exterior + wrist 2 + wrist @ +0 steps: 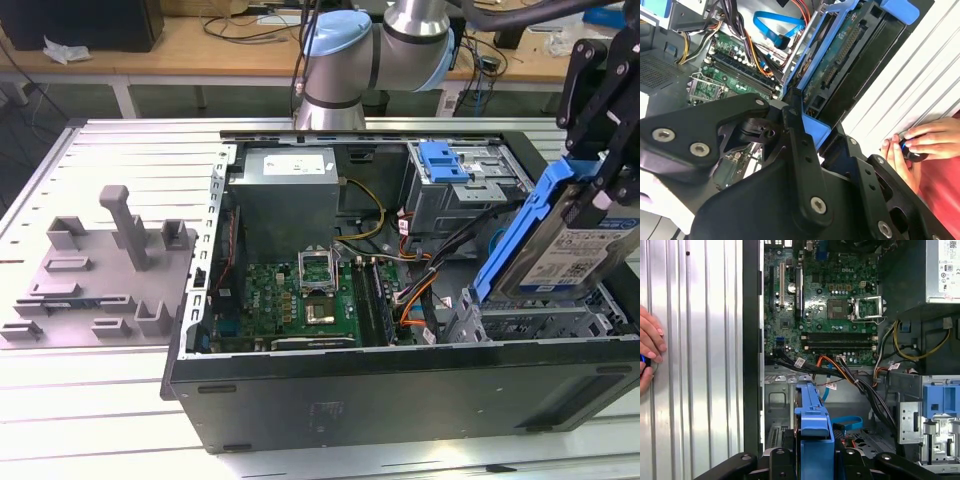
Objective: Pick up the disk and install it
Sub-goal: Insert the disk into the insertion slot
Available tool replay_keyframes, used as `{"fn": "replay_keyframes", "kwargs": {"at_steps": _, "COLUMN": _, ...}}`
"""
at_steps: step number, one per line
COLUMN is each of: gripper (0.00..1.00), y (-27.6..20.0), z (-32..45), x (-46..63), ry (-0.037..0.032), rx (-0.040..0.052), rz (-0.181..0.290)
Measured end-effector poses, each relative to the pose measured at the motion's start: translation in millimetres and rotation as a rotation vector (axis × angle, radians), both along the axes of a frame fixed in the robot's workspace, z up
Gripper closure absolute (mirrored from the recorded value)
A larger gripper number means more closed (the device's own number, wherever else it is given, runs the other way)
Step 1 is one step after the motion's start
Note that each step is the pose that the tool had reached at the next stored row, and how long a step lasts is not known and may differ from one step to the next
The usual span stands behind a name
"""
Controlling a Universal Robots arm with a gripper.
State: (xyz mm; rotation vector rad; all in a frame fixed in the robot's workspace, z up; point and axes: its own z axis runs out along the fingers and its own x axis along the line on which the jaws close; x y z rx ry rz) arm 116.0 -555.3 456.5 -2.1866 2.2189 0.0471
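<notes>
Well, in the exterior view the gripper [603, 195] has its fingers clamped on the disk [575, 255], held tilted above the open computer case [400, 385], white-and-blue label showing; cables [425, 290] lie inside the case beside its drive cage [535, 325]. In the second wrist view black fingers [799, 150] pinch the disk's blue carrier, and a person's hand [927, 140] rests outside the case. In the first wrist view the case's power supply [942, 290] wears a white sticker.

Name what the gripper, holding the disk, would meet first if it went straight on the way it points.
Likely the grey metal drive bay: the gripper holds the disk tilted just above it. Depth is unclear, so the cables beside it might touch first.
</notes>
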Motion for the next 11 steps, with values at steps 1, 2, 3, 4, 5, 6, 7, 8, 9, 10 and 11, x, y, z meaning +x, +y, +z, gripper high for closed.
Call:
{"fn": "replay_keyframes", "kwargs": {"at_steps": 1, "gripper": 0.63, "y": 0.3, "z": 0.9, "x": 0.0, "ry": -0.0003, "rx": -0.0001, "rz": 0.0}}
{"fn": "replay_keyframes", "kwargs": {"at_steps": 2, "gripper": 0.63, "y": 0.6, "z": 2.1, "x": 0.0, "ry": -0.0006, "rx": -0.0001, "rz": 0.0}}
{"fn": "replay_keyframes", "kwargs": {"at_steps": 3, "gripper": 0.63, "y": 0.9, "z": 3.0, "x": 0.0, "ry": -0.0008, "rx": 0.0, "rz": 0.0}}
{"fn": "replay_keyframes", "kwargs": {"at_steps": 4, "gripper": 0.63, "y": 1.3, "z": 4.2, "x": 0.0, "ry": -0.0009, "rx": 0.0, "rz": 0.0}}
{"fn": "replay_keyframes", "kwargs": {"at_steps": 5, "gripper": 0.63, "y": 1.7, "z": 5.3, "x": 0.0, "ry": -0.0011, "rx": -0.0002, "rz": 0.0}}
{"fn": "replay_keyframes", "kwargs": {"at_steps": 6, "gripper": 0.63, "y": 2.2, "z": 6.3, "x": 0.0, "ry": -0.0012, "rx": 0.0, "rz": 0.0}}
{"fn": "replay_keyframes", "kwargs": {"at_steps": 7, "gripper": 0.63, "y": 2.7, "z": 7.6, "x": 0.0, "ry": -0.0014, "rx": -0.0002, "rz": 0.0}}
{"fn": "replay_keyframes", "kwargs": {"at_steps": 8, "gripper": 0.63, "y": 3.6, "z": 9.9, "x": 0.0, "ry": -0.0014, "rx": -0.0009, "rz": 0.0}}
{"fn": "replay_keyframes", "kwargs": {"at_steps": 9, "gripper": 0.63, "y": 3.9, "z": 10.7, "x": -0.1, "ry": -0.0015, "rx": -0.0011, "rz": 0.0}}
{"fn": "replay_keyframes", "kwargs": {"at_steps": 10, "gripper": 0.63, "y": 3.9, "z": 10.7, "x": -0.1, "ry": -0.0014, "rx": -0.0018, "rz": 0.0}}
{"fn": "replay_keyframes", "kwargs": {"at_steps": 11, "gripper": 0.63, "y": 3.9, "z": 10.8, "x": -0.1, "ry": -0.0015, "rx": -0.002, "rz": 0.0}}
